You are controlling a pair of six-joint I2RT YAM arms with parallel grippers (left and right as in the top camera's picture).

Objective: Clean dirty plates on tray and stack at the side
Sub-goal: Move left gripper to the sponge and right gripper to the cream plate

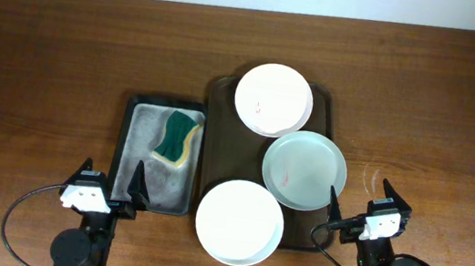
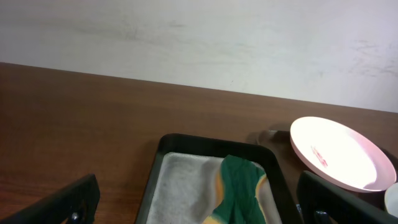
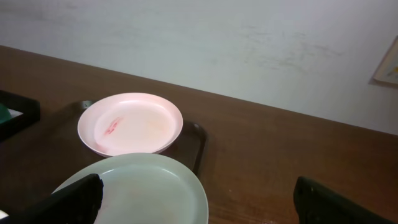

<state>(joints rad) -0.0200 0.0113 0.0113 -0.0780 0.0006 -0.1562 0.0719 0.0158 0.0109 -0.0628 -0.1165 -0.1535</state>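
Sponge [image 1: 176, 138] is seen ahead, slightly right of left gripper [image 1: 110, 179] — the nearer arm; gripper is spread, nothing held.

Overhead: the brown tray's [image 1: 216, 144] near left corner is hidden under the near white plate [image 1: 239, 222], and part of its right rim under the mint plate [image 1: 304, 171]. Marks on the mint plate are reddish. Right wrist: the bottom edge cuts off the mint plate [image 3: 149, 190]. Left wrist: the bottom edge cuts off the sponge [image 2: 239, 186].
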